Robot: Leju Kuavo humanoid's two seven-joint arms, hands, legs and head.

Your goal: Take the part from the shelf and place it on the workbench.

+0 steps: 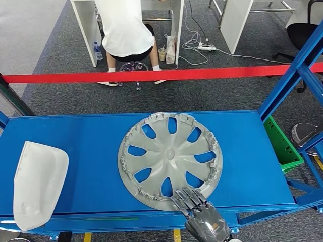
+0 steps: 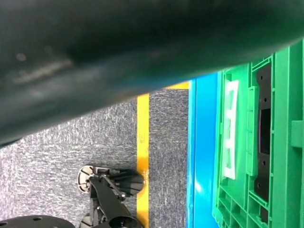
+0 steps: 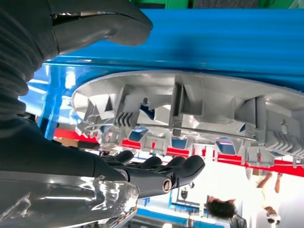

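- Fingers (image 1: 189,195) of the right hand (image 1: 204,218), lower centre of the head view, lie over the near rim of the wheel cover (image 1: 170,160), thumb (image 3: 104,21) clear of it; not clamped.
- Wheel cover lies mid-frame on the blue shelf (image 1: 244,151): judged light, stiff, thin-spoked plastic; best taken at the rim.
- White part (image 1: 36,184) lies lower left.
- Beyond, red tape (image 1: 76,77) and a seated person (image 1: 127,30) on grey carpet, upper frame.

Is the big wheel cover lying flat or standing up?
Lying flat. The wheel cover rests on the blue shelf, its clips facing up.
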